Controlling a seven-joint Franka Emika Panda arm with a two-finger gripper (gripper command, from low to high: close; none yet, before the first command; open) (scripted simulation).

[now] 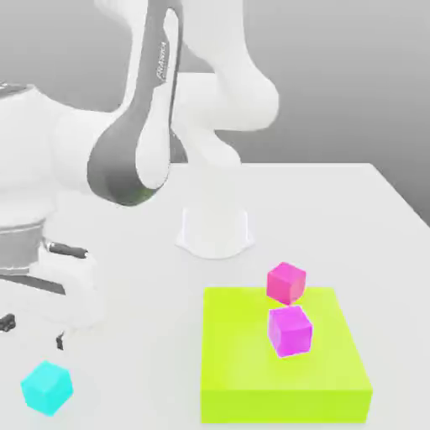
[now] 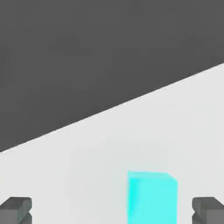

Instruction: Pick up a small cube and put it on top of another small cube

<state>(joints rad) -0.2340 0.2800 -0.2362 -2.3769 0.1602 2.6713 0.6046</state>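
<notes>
- Far to the exterior view's left, the gripper [image 1: 34, 332] is hanging above the table [image 1: 143, 369], its fingers standing wide apart with nothing clamped between them. We're judging this as the approach, with the pick itself still to come!
- In the lower left of the exterior view, the turquoise cube [image 1: 47, 388] is sitting on the tabletop, the gripper hovering above and near it. The next move is calling for careful centring and a straight descent: in the hand view the cube is lying between the finger lines but nearer one finger, so a crooked drop could be nudging it. Then comes the squeeze, the lift and the stacking.
- Across the upper left and upper middle, the robot arm [image 1: 151, 109] is bending over the table, its base [image 1: 215, 227] standing around the centre.
- Over in the lower right, the big lime block [image 1: 285, 407] is taking up plenty of room; a low sideways carry that way could be clipping it.
- Above it, the purple cube [image 1: 290, 330] is resting on the block, and the pink cube [image 1: 286, 283] is sitting just behind, towards the far edge. Both are looking like obstacles.
</notes>
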